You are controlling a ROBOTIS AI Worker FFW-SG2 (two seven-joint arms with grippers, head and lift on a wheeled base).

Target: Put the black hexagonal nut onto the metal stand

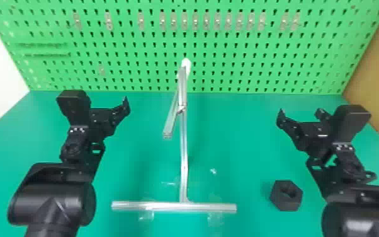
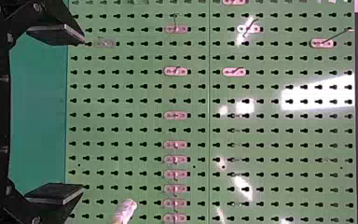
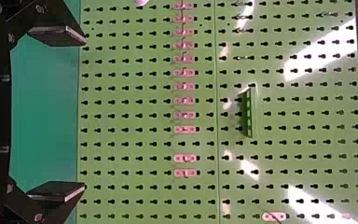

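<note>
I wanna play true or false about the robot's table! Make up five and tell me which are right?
1. The black nut lies on the green table, to the right of the metal stand. True.
2. The nut is round on the outside, like a ball. False: it has six sides.
3. The left end effector and the right end effector are both open. True.
4. The nut is already on the stand. False: it is on the table.
5. The board behind the table is full of little holes. True.
</note>
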